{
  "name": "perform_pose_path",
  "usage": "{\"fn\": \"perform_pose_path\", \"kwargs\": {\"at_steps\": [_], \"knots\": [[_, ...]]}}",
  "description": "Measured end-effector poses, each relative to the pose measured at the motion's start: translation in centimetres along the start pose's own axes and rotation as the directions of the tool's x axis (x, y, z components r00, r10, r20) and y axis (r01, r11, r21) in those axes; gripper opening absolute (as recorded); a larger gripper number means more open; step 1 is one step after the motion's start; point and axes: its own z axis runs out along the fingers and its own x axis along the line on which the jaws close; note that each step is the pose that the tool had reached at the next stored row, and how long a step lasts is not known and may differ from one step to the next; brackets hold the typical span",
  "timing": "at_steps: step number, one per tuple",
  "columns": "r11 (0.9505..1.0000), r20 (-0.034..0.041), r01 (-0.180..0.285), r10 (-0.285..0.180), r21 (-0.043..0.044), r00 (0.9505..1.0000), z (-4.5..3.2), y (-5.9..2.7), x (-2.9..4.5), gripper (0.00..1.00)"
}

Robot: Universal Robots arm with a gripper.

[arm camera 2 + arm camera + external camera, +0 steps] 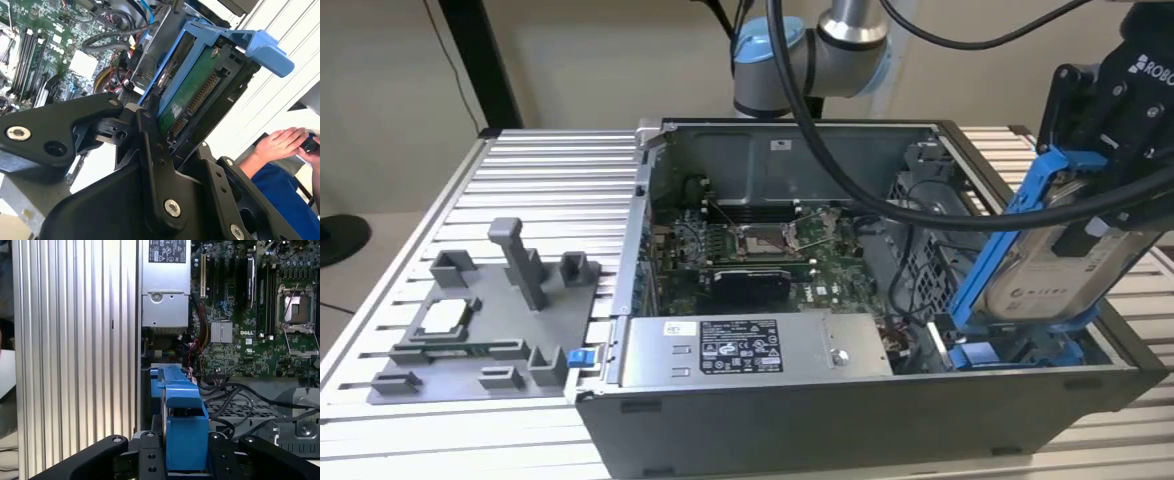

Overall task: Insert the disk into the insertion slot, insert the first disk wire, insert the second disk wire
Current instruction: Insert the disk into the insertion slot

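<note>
Disk [1047, 270] in fingers [148, 145], aslant @ slot [1007, 352]

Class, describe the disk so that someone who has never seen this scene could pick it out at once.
Start at the open computer case and go to its end at the exterior view's right. There the gripper holds the disk at a tilt. Its bright blue frame and pale label set it apart from the grey box with a white sticker.

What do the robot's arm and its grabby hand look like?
The arm is a silvery tube with round light-blue joint caps, and thick black cables trail from it. The gripper is black with white letters; its fingers are flat black bars pinned with shiny bolts.
</note>
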Motion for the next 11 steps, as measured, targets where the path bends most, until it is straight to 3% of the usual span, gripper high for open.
{"fn": "perform_pose_path", "kwargs": {"at_steps": [11], "knots": [[1.0,0.0051,0.0,0.0,0.0001,1.0,1.69,-0.26,-0.12,0.0]]}}
